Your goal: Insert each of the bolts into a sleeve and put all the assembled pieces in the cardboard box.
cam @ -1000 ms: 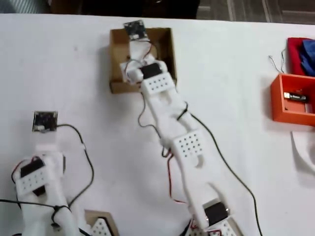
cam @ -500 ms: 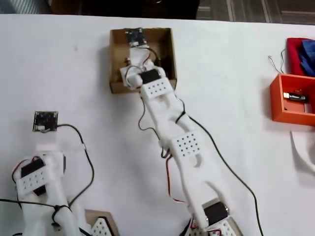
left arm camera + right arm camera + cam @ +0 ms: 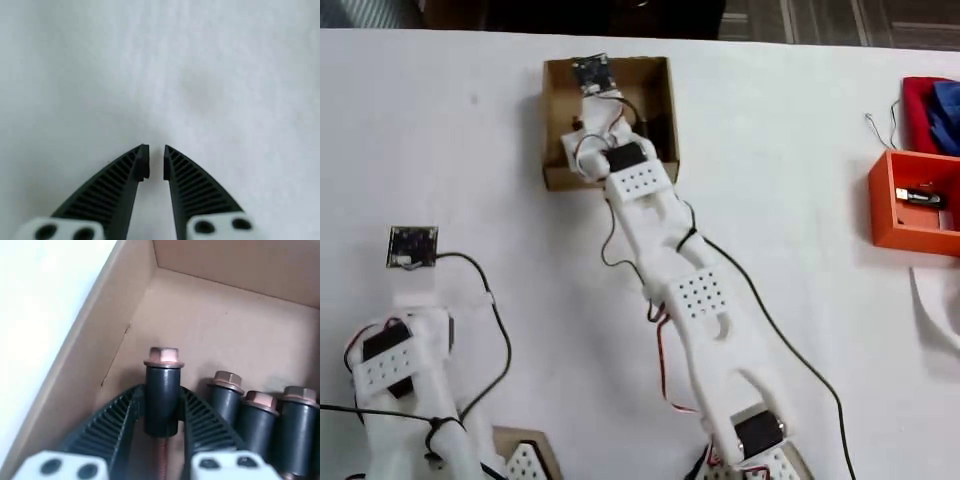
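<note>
Five assembled pieces in box (image 3: 100,330). Four side by side in a row (image 3: 260,415), touching, copper heads pointing the same way. Fifth piece (image 3: 162,385) just beside that row, between it and a side wall, clamped at its black sleeve (image 3: 161,407) by right gripper (image 3: 161,391). Hex head (image 3: 163,356) past the fingertips, threaded shank (image 3: 161,460) showing at the sleeve's other end. Resting on the box floor or not: cannot tell. From above, right arm (image 3: 700,295) stretched across white table (image 3: 470,130), gripper down inside box. Left gripper (image 3: 154,162) over bare table, well apart from box, all but closed, thin gap between tips, nothing held. Orange tray (image 3: 910,215) at far right edge of table.
</note>
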`<state>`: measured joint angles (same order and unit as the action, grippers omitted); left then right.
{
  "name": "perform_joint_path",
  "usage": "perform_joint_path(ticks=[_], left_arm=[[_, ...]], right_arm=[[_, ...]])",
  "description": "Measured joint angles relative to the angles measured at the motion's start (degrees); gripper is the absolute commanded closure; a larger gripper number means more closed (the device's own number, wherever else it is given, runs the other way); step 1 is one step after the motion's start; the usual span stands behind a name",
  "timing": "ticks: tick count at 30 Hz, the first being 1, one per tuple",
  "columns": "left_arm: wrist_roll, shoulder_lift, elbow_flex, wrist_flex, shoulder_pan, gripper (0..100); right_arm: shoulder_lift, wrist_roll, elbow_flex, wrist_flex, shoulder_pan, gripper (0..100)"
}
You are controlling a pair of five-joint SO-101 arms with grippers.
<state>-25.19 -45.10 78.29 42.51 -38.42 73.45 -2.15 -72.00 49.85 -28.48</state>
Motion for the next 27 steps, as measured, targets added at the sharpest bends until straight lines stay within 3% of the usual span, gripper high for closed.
perform_joint_path(ticks=[15, 27], left_arm=[[0.0, 0.0, 0.0, 0.0, 0.0, 93], [0.0, 0.0, 0.0, 0.0, 0.0, 93]], right_arm=[[0.4, 0.0, -1.1, -0.2, 0.1, 93.7], [-7.2, 0.0, -18.3, 12.7, 4.8, 93.8]])
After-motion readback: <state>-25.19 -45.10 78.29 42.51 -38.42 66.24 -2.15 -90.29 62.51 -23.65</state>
